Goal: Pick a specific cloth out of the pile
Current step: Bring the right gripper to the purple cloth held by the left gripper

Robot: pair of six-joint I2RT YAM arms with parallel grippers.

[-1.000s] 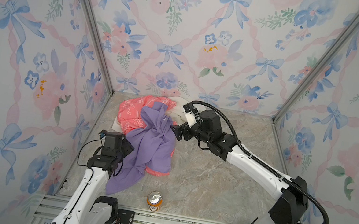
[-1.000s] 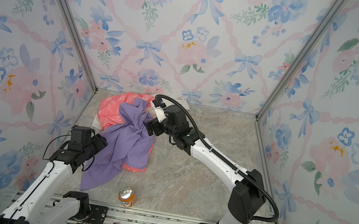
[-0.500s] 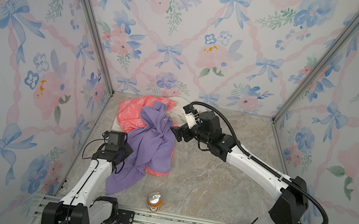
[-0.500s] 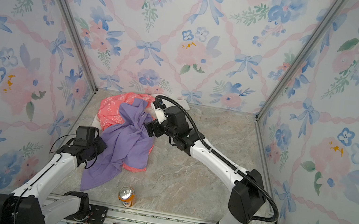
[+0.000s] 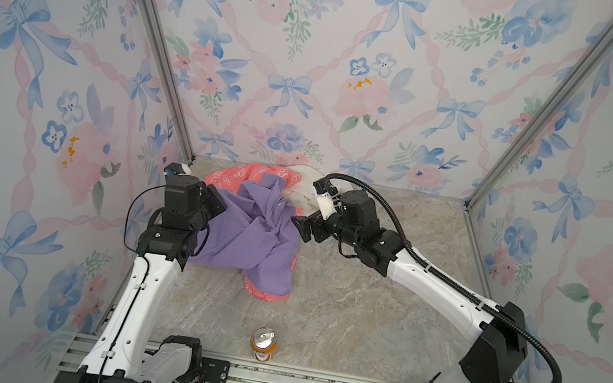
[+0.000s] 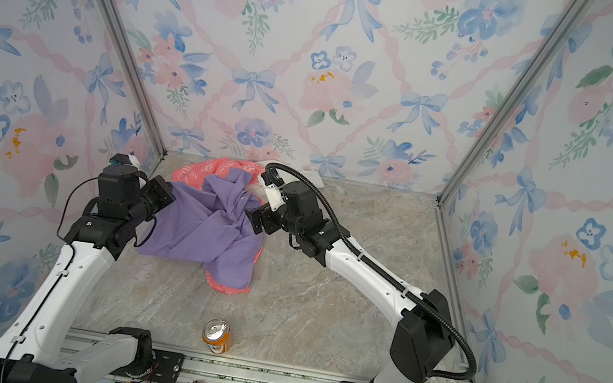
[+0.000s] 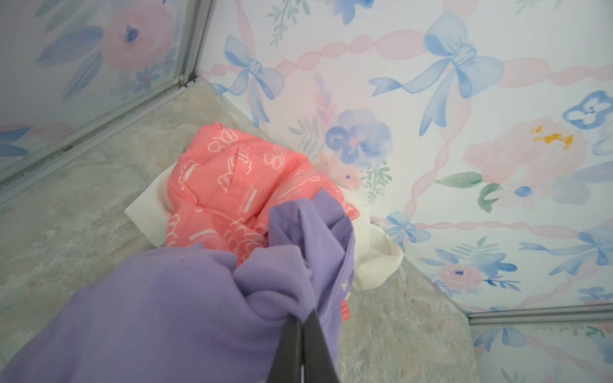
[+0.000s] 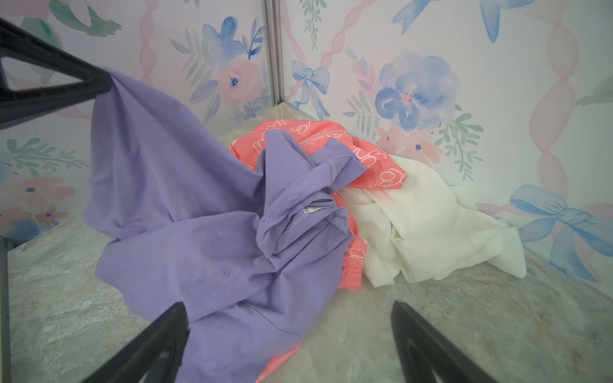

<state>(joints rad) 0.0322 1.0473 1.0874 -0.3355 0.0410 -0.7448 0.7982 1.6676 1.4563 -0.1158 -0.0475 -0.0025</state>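
Purple cloth (image 5: 247, 233), pinched in the closed left end effector (image 7: 302, 323), hides much of the pile (image 8: 371, 185); right end effector (image 8: 288, 318) gapes empty.

surface: grey-beige marbled stone tabletop (image 5: 360, 315), walled on three sides
far left corner: the pile (image 5: 254, 192) lies directly on the tabletop
pile, coral-pink cloth (image 5: 231, 180): on the stone, its hem showing at the pile's near edge
pile, cream-white cloth (image 8: 431, 232): on the stone against the far wall
pile, purple cloth (image 5: 254, 243): draped over the pink one
near edge, centre: orange drink can (image 5: 263, 343), upright, well apart from the pile
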